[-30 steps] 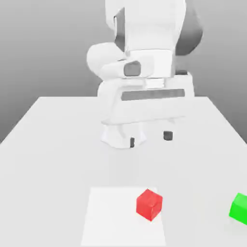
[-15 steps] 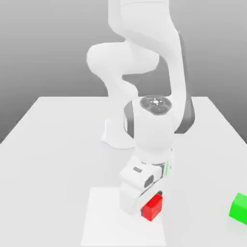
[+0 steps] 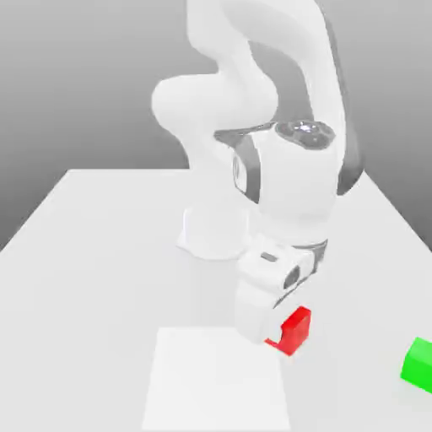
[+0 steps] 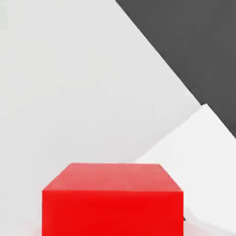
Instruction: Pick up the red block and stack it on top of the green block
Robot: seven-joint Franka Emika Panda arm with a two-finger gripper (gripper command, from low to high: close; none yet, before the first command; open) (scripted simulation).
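Red block raised off the white square, fingers pinching it, hand tilted above table.

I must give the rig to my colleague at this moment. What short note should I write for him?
Gripper: shut on the red block, seemingly holding it above the table.
Green block: on the table, at the exterior view's right edge and partly cut off there.
Done: red block grasped and, it appears, lifted.
Left: carry it over to the green block, lower it on top, release, back away.
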